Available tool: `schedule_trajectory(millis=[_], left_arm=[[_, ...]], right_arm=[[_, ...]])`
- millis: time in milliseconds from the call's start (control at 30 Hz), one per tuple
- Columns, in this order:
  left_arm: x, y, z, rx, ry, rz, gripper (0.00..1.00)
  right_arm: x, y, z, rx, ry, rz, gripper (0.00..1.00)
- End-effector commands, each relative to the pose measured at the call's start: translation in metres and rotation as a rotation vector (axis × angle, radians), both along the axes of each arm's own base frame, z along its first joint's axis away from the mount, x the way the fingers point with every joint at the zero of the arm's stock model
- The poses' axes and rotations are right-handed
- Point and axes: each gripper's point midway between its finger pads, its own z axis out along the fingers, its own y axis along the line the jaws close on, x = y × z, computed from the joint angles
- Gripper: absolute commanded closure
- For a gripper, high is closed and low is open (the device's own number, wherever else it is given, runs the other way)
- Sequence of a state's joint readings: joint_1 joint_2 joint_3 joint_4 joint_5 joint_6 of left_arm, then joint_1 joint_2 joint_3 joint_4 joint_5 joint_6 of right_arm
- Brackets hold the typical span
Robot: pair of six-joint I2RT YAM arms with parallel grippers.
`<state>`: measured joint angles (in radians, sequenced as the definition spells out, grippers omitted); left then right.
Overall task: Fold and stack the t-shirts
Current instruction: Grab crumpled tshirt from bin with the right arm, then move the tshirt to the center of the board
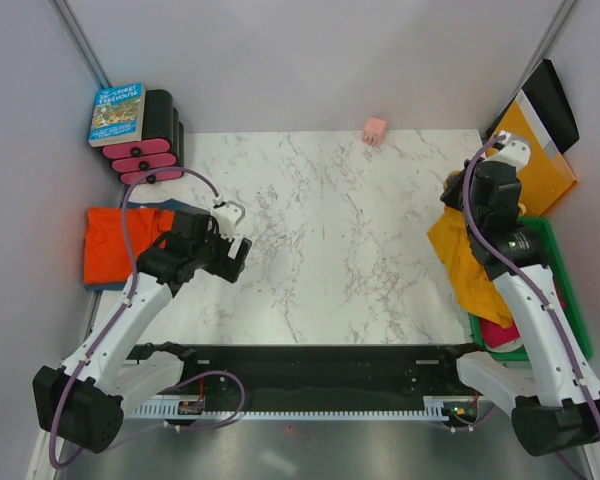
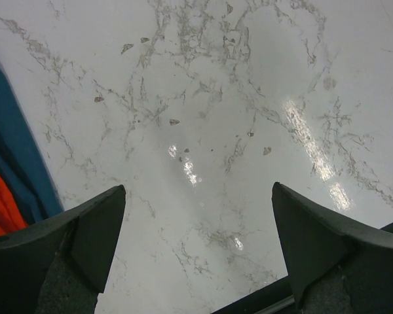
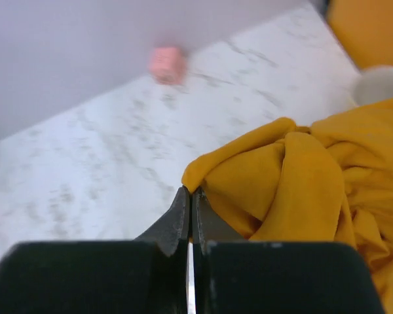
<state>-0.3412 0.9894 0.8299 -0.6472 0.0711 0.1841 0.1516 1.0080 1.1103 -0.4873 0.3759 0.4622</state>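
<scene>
— At the left edge of the white grey-veined marble table [image 1: 330,230], what lies by the arm?
— A red-orange cotton t-shirt [image 1: 115,245], flat on a dusty blue t-shirt [image 1: 105,286]. Both are soft and matte. The left gripper [image 1: 235,228] hangs just to their right over bare, glossy stone, apart from the cloth.
— And its jaws?
— Spread wide, holding nothing. The wrist view shows two dark wedge-shaped fingers [image 2: 85,235] with polished marble between them.
— Farther right?
— A small pink cube [image 1: 375,130] sits at the far edge. Then a crumpled mustard-yellow cotton t-shirt [image 1: 460,260] spills out of a green plastic bin [image 1: 560,270] onto the table, its upper fold at the right gripper [image 1: 452,192].
— Does that one grip?
— Its black jaws are pressed together, and the tips pinch a rounded fold of the yellow fabric. A magenta-pink cloth [image 1: 495,335] shows in the bin beneath.
</scene>
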Motion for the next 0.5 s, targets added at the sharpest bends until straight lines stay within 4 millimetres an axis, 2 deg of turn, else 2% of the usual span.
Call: schedule_trajectory(millis=[0,100,133,200,233,300,333,367,400,433,467], left_arm=[[0.011,-0.009,0.03,-0.062,-0.083,-0.016,0.01],[0.01,-0.011,0.032,-0.069,-0.08,-0.023,0.01],[0.009,-0.011,0.033,-0.073,-0.082,-0.024,0.01],[0.01,-0.012,0.034,-0.083,-0.081,-0.021,0.01],[0.011,-0.012,0.034,-0.086,-0.077,-0.018,0.01],[0.011,-0.013,0.035,-0.094,-0.075,-0.018,0.01],[0.012,-0.012,0.034,-0.092,-0.072,-0.015,0.01],[0.012,-0.012,0.035,-0.09,-0.073,-0.013,0.01],[0.012,-0.011,0.034,-0.086,-0.073,-0.01,0.01],[0.012,-0.01,0.034,-0.083,-0.076,-0.007,0.01],[0.012,-0.009,0.034,-0.08,-0.077,-0.007,0.01]], right_arm=[[-0.008,0.086,0.098,0.112,-0.221,0.385,1.0],[-0.025,0.14,0.121,0.177,-0.239,0.601,1.0],[-0.037,0.167,0.125,0.198,-0.235,0.711,1.0],[-0.042,0.197,0.122,0.217,-0.205,0.806,1.0],[-0.053,0.221,0.115,0.224,-0.173,0.883,1.0],[-0.054,0.249,0.08,0.212,-0.074,0.94,1.0],[-0.068,0.272,0.064,0.202,-0.026,1.002,1.0],[-0.064,0.283,0.041,0.176,0.024,0.987,1.0],[-0.069,0.293,0.016,0.155,0.079,0.997,1.0],[-0.078,0.307,0.001,0.142,0.11,1.022,1.0],[-0.071,0.309,-0.019,0.11,0.141,0.97,1.0]])
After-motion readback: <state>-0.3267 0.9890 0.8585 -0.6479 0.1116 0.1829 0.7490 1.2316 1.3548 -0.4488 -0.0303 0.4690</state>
